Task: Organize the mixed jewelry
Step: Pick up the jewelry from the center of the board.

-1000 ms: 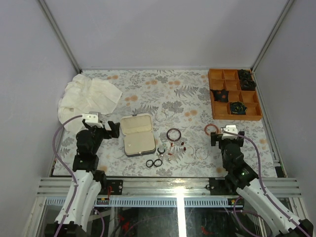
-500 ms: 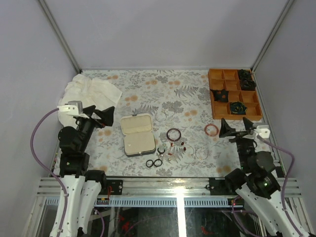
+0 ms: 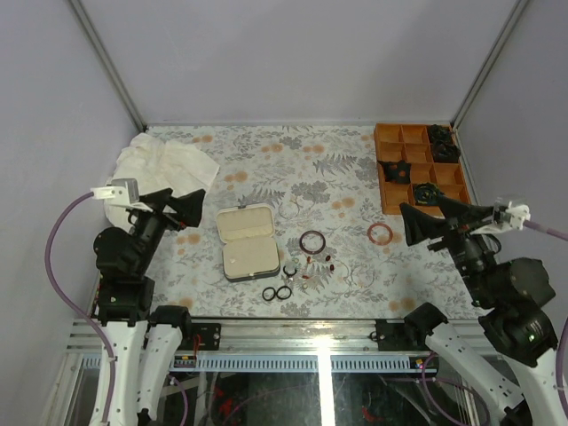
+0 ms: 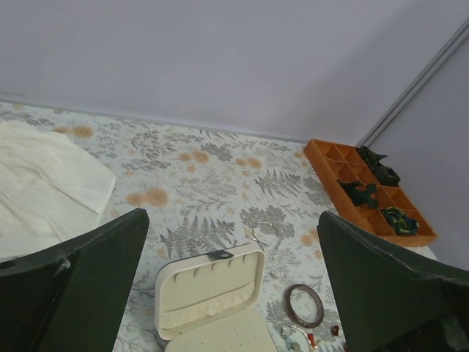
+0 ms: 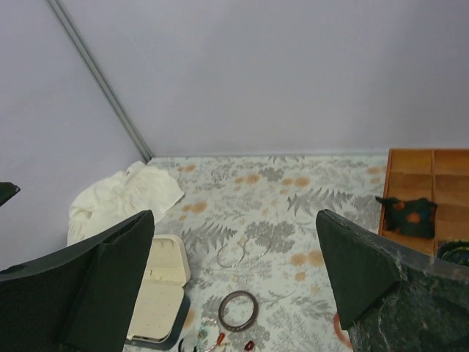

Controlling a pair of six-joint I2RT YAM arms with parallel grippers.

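1. Jewelry (image 3: 306, 257) is lying loose just beside the open case (image 3: 247, 241); I think sorting is only starting.
2. The left gripper (image 3: 188, 211) and right gripper (image 3: 410, 224) are hanging high, jaws wide apart, holding nothing.
3. Next, one arm is probably needing to reach down and pinch one small piece.
4. The case is looking empty; the orange tray (image 3: 390, 135) is holding black rosettes (image 3: 397, 170).

The table (image 3: 266, 169) wore a pale cover printed with grey ferns and orange blossoms. At its far left corner lay a cream cloth (image 3: 164, 169). At the far right corner, an orange tray (image 3: 389, 135) held black rosettes (image 3: 395, 170), one flecked green. The case (image 3: 248, 241) showed cream lining inside a dark rim. Toward the near edge lay a dark reddish-brown bangle (image 3: 311, 240), a redder bangle (image 3: 380, 233), black rings (image 3: 269, 294), red beads (image 3: 329, 260) and silver hoops (image 3: 293, 209). The walls (image 3: 293, 62) were pale lilac-grey and the cables (image 3: 64, 226) purple.
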